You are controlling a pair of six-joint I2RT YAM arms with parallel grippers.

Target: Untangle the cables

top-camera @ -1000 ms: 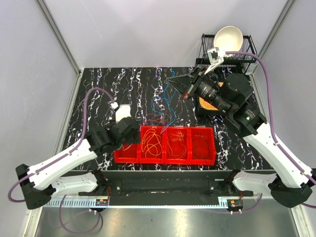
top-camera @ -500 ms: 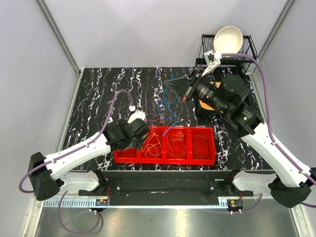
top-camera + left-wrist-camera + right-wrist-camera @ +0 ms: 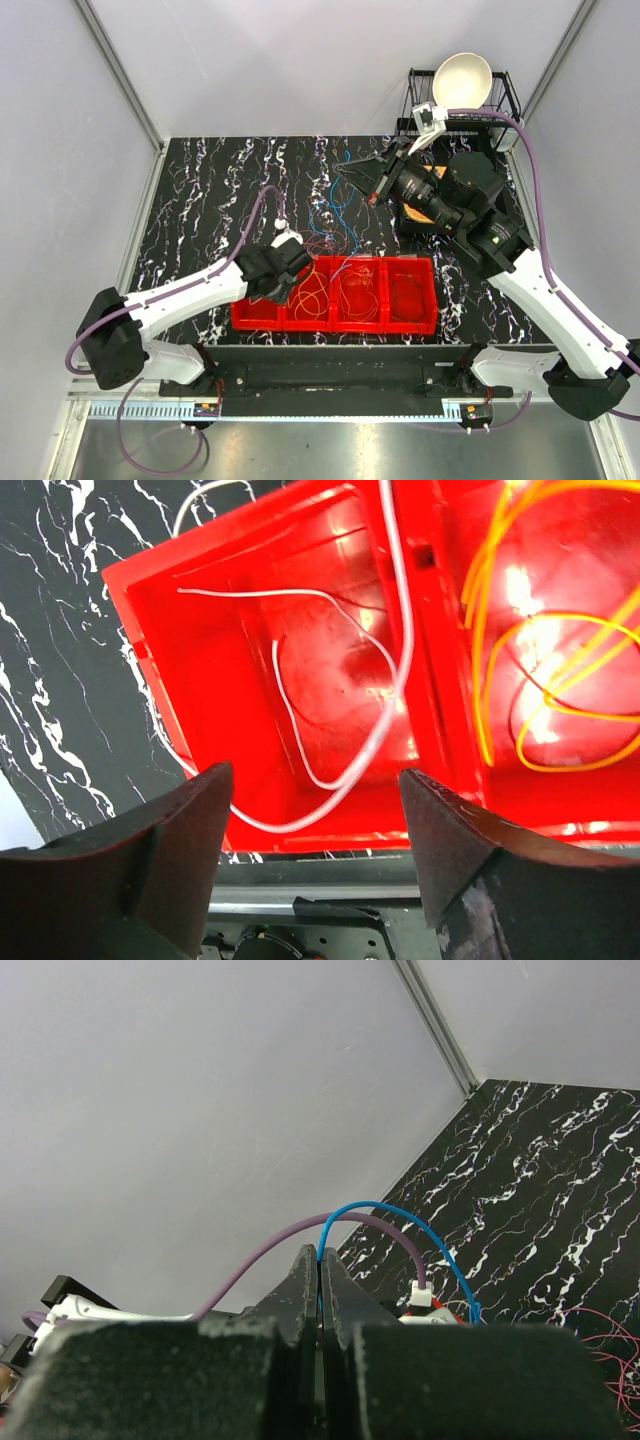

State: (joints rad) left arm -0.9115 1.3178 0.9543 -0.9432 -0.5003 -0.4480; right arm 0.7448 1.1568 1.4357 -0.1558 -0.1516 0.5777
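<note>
A red tray (image 3: 432, 300) with four compartments lies at the table's near edge. My left gripper (image 3: 287, 274) hovers open over its left end. In the left wrist view its jaws (image 3: 312, 776) stand wide with nothing between them, above a white cable (image 3: 385, 695) in the end compartment. Orange cable (image 3: 560, 660) loops in the one beside it. My right gripper (image 3: 354, 172) is raised at the back, shut on a blue cable (image 3: 400, 1212) that hangs down (image 3: 336, 205) to a red and maroon tangle (image 3: 322, 241) behind the tray.
A white bowl (image 3: 462, 77) sits on a black wire rack (image 3: 508, 95) at the back right corner. An orange item on a dark plate (image 3: 418, 210) lies under the right arm. Grey walls enclose the black marbled table (image 3: 220, 180).
My left gripper has come down over the tray's left end, jaws staying open. The right gripper held still, shut on the blue cable.
</note>
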